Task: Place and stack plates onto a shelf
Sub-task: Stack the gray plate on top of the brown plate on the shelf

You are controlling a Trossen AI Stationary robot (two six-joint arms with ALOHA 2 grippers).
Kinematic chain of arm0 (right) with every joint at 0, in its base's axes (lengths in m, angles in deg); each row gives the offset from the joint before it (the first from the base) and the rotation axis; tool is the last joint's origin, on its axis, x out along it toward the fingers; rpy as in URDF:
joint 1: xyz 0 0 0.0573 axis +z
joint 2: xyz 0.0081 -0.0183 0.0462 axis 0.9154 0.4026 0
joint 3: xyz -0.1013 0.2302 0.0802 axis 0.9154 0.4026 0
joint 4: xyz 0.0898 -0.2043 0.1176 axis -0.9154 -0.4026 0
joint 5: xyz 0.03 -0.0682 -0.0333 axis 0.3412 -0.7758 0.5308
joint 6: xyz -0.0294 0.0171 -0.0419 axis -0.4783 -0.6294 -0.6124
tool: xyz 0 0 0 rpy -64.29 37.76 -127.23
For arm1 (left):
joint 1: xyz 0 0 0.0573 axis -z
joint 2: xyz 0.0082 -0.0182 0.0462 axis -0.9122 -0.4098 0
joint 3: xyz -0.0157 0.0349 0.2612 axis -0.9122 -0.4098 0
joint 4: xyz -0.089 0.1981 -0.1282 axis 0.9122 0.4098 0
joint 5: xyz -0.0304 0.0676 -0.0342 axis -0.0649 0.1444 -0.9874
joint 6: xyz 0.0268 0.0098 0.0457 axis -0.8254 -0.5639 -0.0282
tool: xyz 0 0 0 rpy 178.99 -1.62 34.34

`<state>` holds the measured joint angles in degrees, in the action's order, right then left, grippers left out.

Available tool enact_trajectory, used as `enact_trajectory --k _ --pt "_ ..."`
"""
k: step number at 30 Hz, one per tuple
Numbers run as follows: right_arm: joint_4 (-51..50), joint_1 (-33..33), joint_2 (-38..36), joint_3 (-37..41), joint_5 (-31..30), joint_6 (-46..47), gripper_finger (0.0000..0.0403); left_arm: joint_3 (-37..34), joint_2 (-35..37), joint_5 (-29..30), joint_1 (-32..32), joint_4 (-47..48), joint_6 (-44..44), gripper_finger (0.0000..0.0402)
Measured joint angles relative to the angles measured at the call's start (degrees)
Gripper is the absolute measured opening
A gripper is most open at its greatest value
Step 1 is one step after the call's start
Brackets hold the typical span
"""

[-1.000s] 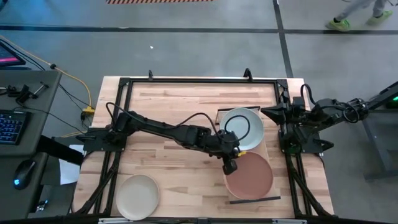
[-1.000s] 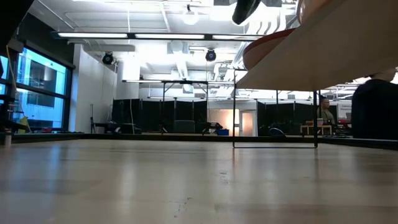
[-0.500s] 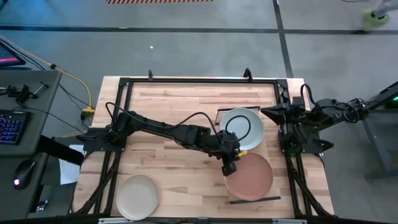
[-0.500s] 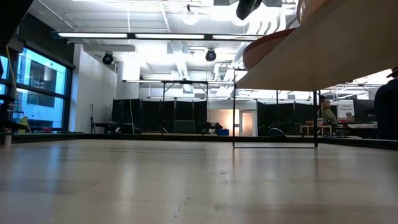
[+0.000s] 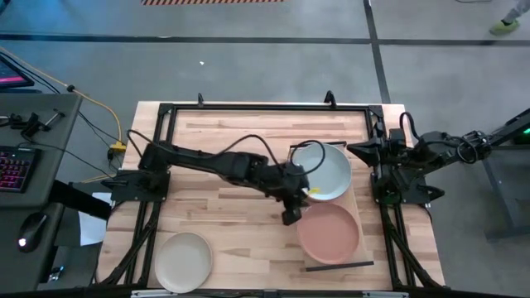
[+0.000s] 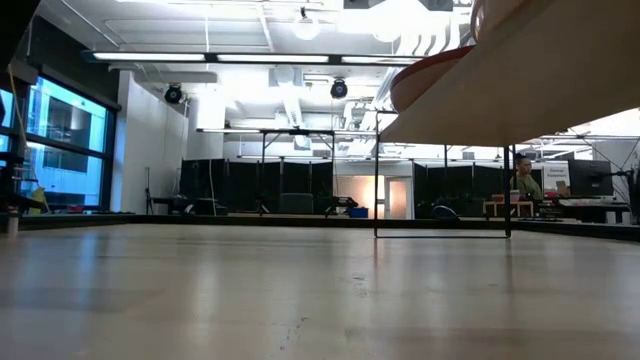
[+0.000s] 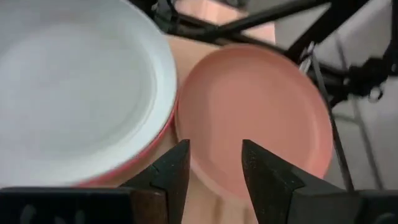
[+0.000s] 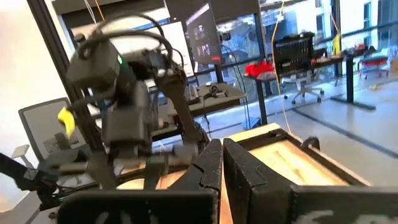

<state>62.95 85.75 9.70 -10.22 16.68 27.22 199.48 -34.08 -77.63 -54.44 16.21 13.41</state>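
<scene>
Cream plate [image 5: 184, 261]: alone at table's near-left corner, well apart from shelf [image 5: 357, 200] stacks. Left gripper [image 5: 290, 217], fingers apart and empty, beside peach plate [image 5: 330, 233]; right gripper [image 5: 361, 150], fingers together, parked.

Shelf [image 5: 358, 201] right of frame centre in the high view, two plates on it, one plate [image 5: 325, 171] toward the top, another plate [image 5: 330, 233] just below it, left gripper [image 5: 290, 217] at their left edge, third plate [image 5: 184, 261] alone on the tabletop [image 5: 232, 132] lower left, right gripper [image 5: 364, 150] parked at the right edge
</scene>
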Motion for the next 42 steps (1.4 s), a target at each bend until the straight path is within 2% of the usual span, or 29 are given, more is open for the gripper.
enact_trajectory --k 6,11,14,18,22,25,28,31,33,42 --pt "-4.70 0.01 0.00 0.00 1.06 4.88 0.0000 -0.02 6.98 9.36 1.72 8.92 -8.05 0.0124" --pt "-7.35 0.04 0.00 0.00 3.01 8.91 0.0000 -1.97 12.64 12.69 3.19 7.74 -11.56 0.0117" --pt "-7.60 0.04 0.01 0.00 4.56 10.26 0.0000 -9.96 18.28 14.29 3.95 2.30 -11.68 0.0111" --pt "-7.97 0.04 0.02 0.00 5.68 10.88 0.0000 -27.74 28.10 14.59 4.77 -13.21 -8.97 0.0099" --pt "-8.41 0.04 0.07 0.00 5.23 10.84 0.0000 -46.73 38.36 14.48 5.43 -32.66 -5.06 0.0083" --pt "-6.96 0.04 1.04 0.00 4.57 10.82 0.0000 -58.16 45.16 14.34 5.94 -44.49 -3.23 0.0067" --pt "-3.94 0.04 3.07 0.00 4.30 9.39 0.0000 -66.69 50.56 14.25 6.00 -54.79 -1.84 0.0045" --pt "-0.98 0.04 5.89 0.00 4.19 7.12 0.0000 -72.43 54.26 14.95 5.91 -62.41 -2.20 0.0017" --pt "0.69 0.04 7.81 0.00 4.50 6.10 0.0000 -75.08 56.54 15.40 5.75 -63.24 -2.78 0.0004" --pt "2.53 0.11 10.73 0.02 5.07 6.01 0.0000 -76.32 58.91 15.27 5.47 -63.03 -3.07 0.0012"
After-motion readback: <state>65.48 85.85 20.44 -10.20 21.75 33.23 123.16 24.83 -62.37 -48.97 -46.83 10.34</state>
